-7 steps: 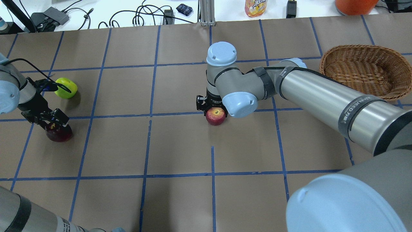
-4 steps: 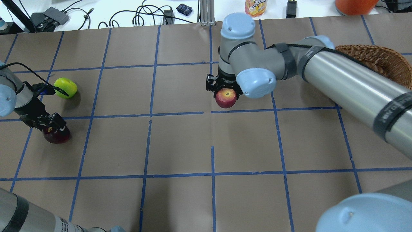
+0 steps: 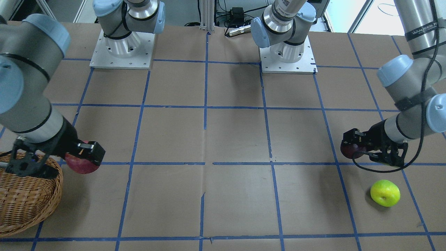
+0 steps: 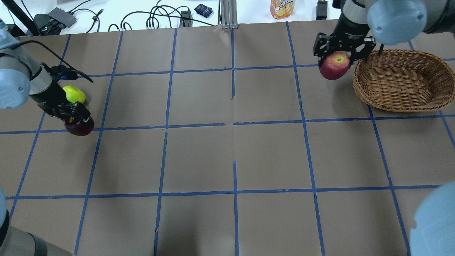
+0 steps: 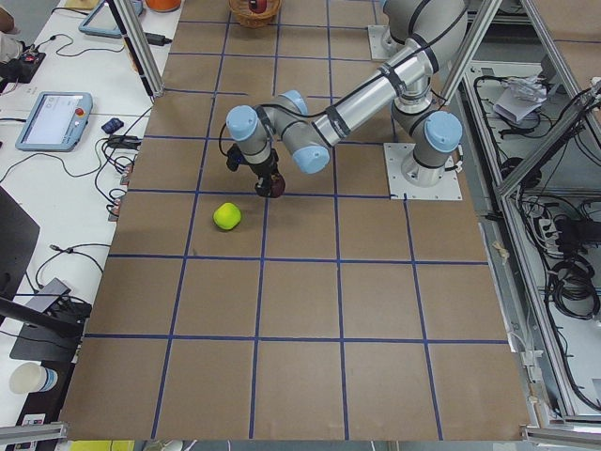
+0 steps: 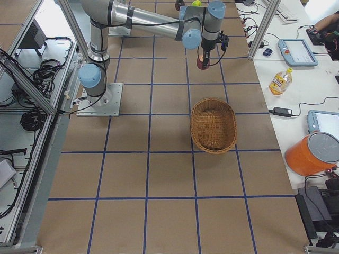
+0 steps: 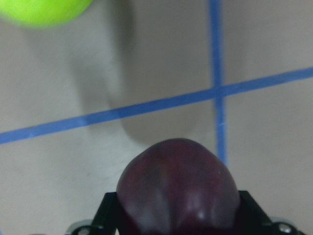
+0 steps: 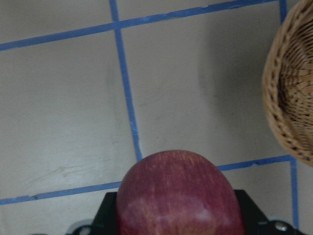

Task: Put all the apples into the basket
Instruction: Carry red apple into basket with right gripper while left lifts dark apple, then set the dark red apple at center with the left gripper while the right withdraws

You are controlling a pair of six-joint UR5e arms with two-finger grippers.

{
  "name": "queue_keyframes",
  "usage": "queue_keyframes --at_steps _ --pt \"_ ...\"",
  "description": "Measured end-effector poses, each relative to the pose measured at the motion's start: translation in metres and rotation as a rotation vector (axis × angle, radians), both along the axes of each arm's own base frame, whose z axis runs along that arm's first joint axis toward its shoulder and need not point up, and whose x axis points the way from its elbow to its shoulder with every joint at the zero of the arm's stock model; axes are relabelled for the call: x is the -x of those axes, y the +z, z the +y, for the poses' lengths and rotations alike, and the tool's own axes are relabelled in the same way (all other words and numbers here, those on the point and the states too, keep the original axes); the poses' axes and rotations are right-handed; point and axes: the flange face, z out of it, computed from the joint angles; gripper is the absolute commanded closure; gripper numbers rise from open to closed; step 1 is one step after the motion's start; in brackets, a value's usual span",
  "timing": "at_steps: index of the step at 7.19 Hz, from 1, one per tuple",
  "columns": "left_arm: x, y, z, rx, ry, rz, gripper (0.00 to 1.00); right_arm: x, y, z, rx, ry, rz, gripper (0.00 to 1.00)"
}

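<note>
My right gripper (image 4: 341, 53) is shut on the red apple (image 4: 334, 65) and holds it in the air just left of the wicker basket (image 4: 405, 81); the apple also shows in the right wrist view (image 8: 180, 196) with the basket rim (image 8: 283, 98) at the right edge. My left gripper (image 4: 73, 115) is shut on the dark maroon apple (image 4: 79, 126), lifted above the table; it also shows in the left wrist view (image 7: 178, 188). The yellow-green apple (image 4: 74, 94) lies on the table just beyond my left gripper, also seen in the front view (image 3: 384, 193).
The basket (image 3: 24, 195) holds nothing that I can see. A juice bottle (image 4: 282, 8), cables and a charger lie on the white bench beyond the table's far edge. An orange bucket (image 6: 312, 153) stands at the far right.
My right gripper carried the red apple up and to the right, from the table's middle to beside the basket. My left gripper lifted the maroon apple and moved it forward, near the green apple.
</note>
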Motion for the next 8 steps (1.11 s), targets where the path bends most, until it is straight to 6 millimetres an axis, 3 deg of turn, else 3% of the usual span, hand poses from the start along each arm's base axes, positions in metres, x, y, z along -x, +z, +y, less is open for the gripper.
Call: queue_keyframes --at_steps 2,3,5,6,8 --pt "0.130 0.022 -0.010 0.047 0.023 0.017 0.89 0.095 -0.011 -0.005 -0.012 0.060 0.027 1.00" --pt "0.190 0.021 -0.011 0.078 0.063 0.037 0.89 0.137 -0.027 -0.012 -0.008 0.080 0.037 1.00" --pt "0.306 0.002 -0.006 0.152 0.156 0.093 0.89 0.210 -0.082 -0.029 0.026 0.102 0.059 1.00" --pt "0.349 -0.007 0.003 0.162 0.193 0.102 0.89 0.232 -0.107 -0.036 0.043 0.111 0.071 1.00" --pt "0.407 -0.028 0.023 0.149 0.257 0.103 0.88 0.247 -0.139 -0.040 0.039 0.112 0.071 1.00"
